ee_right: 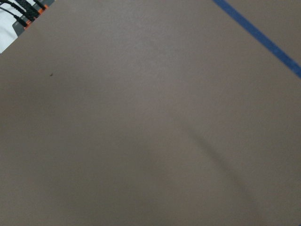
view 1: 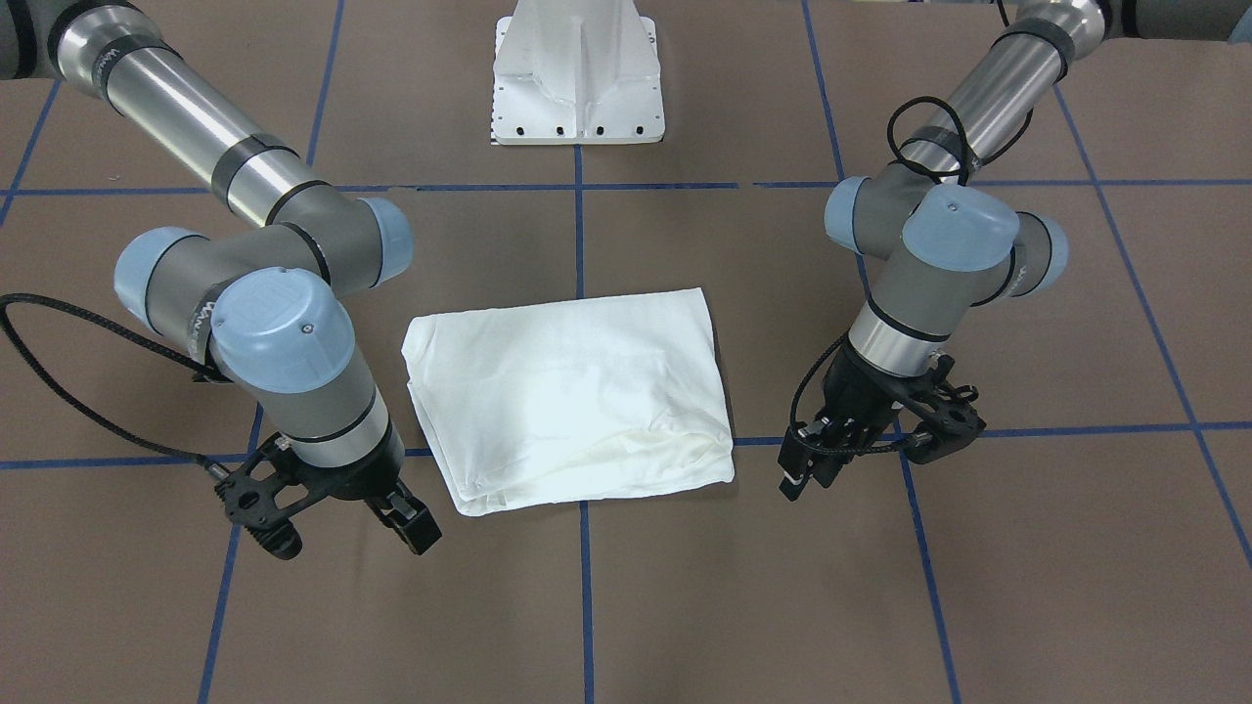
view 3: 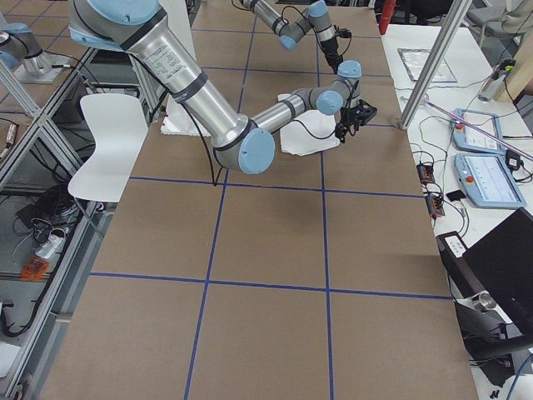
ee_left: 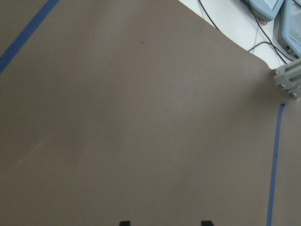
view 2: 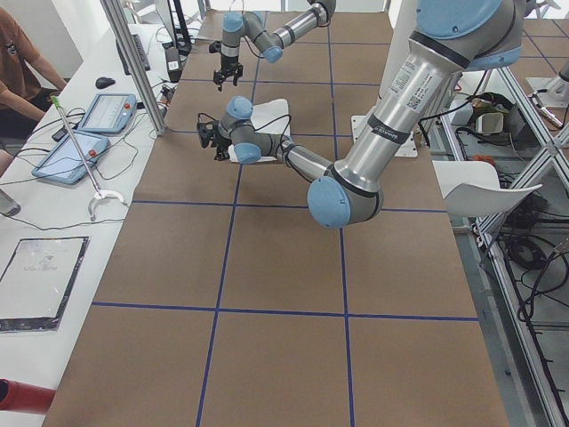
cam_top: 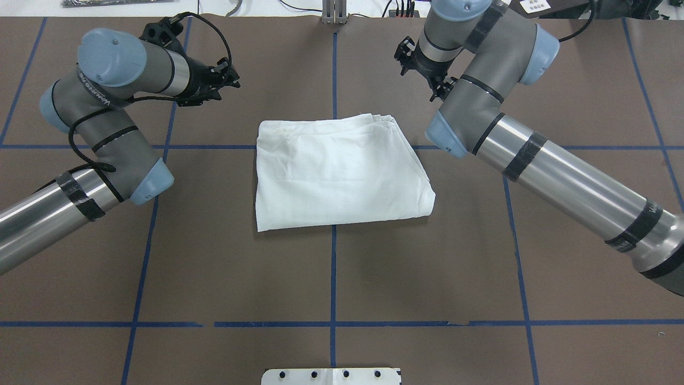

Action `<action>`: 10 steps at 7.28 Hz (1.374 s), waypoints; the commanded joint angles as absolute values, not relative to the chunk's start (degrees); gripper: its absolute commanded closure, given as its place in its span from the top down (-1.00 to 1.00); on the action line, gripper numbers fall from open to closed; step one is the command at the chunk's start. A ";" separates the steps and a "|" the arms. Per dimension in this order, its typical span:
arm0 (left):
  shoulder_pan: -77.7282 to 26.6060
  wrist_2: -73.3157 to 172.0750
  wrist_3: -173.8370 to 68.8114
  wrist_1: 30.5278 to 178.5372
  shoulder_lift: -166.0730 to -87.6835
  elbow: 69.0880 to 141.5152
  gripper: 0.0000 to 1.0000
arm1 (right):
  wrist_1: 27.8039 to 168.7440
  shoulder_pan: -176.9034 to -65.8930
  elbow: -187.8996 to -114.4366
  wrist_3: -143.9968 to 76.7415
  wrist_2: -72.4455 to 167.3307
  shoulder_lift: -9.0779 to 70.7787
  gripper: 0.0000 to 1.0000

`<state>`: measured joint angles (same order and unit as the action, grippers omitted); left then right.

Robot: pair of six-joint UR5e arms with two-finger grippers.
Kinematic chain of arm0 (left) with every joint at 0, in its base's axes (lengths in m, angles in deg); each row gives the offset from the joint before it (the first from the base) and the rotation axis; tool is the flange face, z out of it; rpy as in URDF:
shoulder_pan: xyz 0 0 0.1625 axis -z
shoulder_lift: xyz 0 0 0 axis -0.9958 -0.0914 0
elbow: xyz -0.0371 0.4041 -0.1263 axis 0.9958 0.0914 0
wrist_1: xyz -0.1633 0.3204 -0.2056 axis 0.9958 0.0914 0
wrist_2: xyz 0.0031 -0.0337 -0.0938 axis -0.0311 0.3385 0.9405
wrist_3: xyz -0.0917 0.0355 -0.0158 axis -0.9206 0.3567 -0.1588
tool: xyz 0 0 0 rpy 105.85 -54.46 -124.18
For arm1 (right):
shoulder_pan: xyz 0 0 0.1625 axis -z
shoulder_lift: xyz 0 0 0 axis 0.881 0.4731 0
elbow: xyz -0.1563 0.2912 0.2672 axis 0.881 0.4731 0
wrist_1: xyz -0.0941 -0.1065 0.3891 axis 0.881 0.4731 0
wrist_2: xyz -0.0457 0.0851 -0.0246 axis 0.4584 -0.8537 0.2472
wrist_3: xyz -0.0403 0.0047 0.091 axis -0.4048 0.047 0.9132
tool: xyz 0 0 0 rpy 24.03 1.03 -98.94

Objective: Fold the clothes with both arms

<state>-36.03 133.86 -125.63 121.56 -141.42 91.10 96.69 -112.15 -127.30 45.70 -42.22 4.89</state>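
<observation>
1. Left gripper (view 1: pixel 861 464) and right gripper (view 1: pixel 347 536) are hanging open, holding nothing, either side of the folded T-shirt (view 1: pixel 572 391) lying on the table (view 1: pixel 685 606).
2. Any further pinching is probably risking dragging loose layers, undoing the fold.

On the table (view 1: pixel 626 606), the T-shirt (view 1: pixel 572 391) lies between left gripper (view 1: pixel 866 460) and right gripper (view 1: pixel 347 536), touching neither.

The T-shirt (view 1: pixel 577 391) is showing as soft, matt white cloth. The counter (view 1: pixel 1027 587) is wearing a matt brown, paper-like cover. The left arm (view 1: pixel 1017 68) and right arm (view 1: pixel 176 108) are gleaming in brushed metal with smooth light-blue caps. The left end effector (view 1: pixel 871 450) and right end effector (view 1: pixel 347 533) are looking matt black.
</observation>
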 commanded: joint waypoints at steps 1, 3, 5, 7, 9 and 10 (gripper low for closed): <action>-31.87 141.96 -113.97 121.32 -139.21 92.02 0.17 | 96.41 -117.46 -130.39 33.17 -49.11 11.71 1.00; -27.47 145.52 -96.24 120.71 -128.44 102.08 0.17 | 97.02 -126.93 -136.28 15.18 -57.47 21.63 1.00; -17.05 153.40 -75.78 120.18 -118.67 106.17 0.17 | 97.38 -138.08 -139.38 -6.86 -63.54 31.66 1.00; -6.93 155.46 -50.99 111.02 -114.50 106.00 0.18 | 99.90 -146.80 -138.77 -31.99 -64.80 39.41 1.00; 2.04 156.94 -35.03 97.21 -114.32 105.56 0.26 | 113.66 -153.93 -140.69 -50.13 -64.80 41.01 1.00; 3.47 160.61 -34.62 94.97 -113.88 105.48 0.30 | 115.81 -154.14 -143.75 -51.87 -64.80 42.94 1.00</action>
